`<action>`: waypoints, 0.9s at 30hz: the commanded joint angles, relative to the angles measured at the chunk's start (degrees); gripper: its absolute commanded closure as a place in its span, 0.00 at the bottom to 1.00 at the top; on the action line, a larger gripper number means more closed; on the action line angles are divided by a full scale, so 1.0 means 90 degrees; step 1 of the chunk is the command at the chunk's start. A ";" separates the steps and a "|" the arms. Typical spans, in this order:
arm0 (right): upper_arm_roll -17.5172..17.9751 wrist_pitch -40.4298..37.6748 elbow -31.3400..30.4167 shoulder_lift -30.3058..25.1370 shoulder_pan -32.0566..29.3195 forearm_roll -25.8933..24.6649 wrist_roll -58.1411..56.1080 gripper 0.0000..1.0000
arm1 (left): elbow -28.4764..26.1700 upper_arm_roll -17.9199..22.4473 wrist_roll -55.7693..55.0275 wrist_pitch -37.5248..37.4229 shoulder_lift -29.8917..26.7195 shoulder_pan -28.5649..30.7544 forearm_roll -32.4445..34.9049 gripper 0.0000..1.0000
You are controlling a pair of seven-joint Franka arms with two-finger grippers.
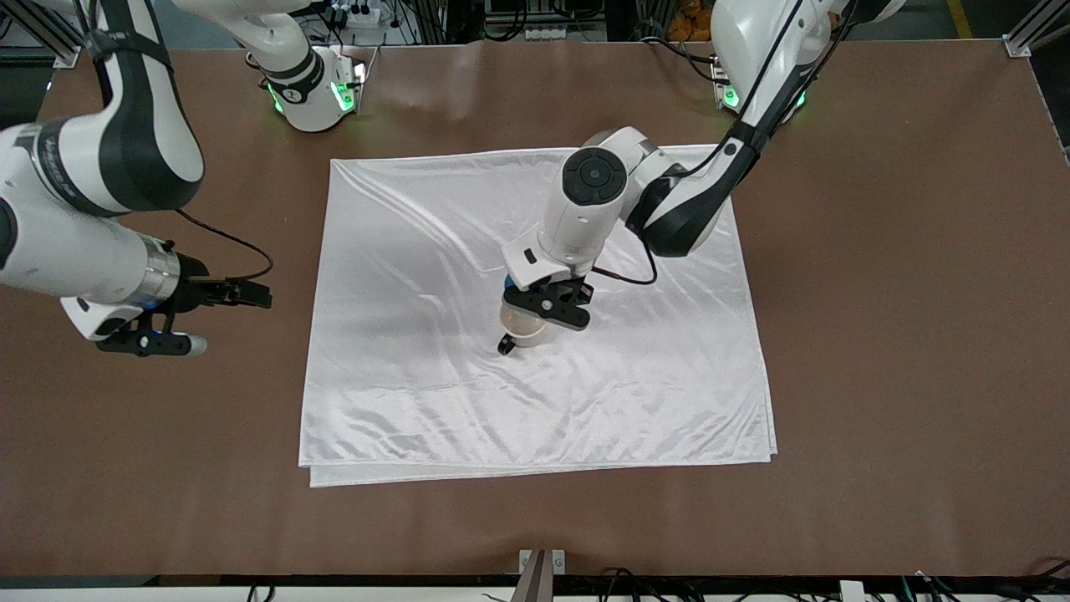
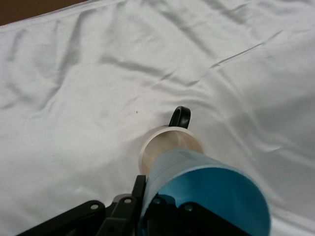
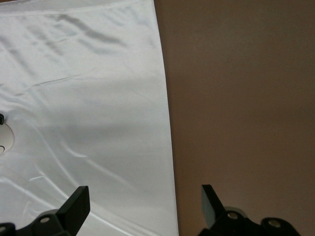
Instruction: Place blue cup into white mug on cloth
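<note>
While held tilted in the clamped fingers of the left gripper [image 1: 547, 305], the blue cup [image 2: 209, 189] hangs over the white mug [image 2: 170, 147], its base at the mug's rim. Mug: upright near the middle of the cloth [image 1: 418, 251], black handle visible. Cloth: white, wrinkled, spread on the brown table [image 1: 919, 334]. Right gripper [image 1: 155, 341]: fingers spread, empty, moving over bare table just off the cloth's edge.

Brown table [image 1: 903, 334], white cloth [image 1: 401, 401] spread on it, seemingly folded double
</note>
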 commanded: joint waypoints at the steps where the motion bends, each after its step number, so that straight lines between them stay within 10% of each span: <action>1: 0.0428 -0.0160 -0.0321 -0.0650 -0.0390 -0.0381 -0.0138 0.00 | 0.0198 0.0387 -0.0195 0.0126 0.0198 -0.0344 0.0035 1.00; 27: 0.0428 -0.0746 0.0235 -0.1286 -0.0576 -0.0421 -0.0909 0.00 | 0.0179 0.0573 -0.0370 0.0448 0.0638 -0.0735 0.0045 1.00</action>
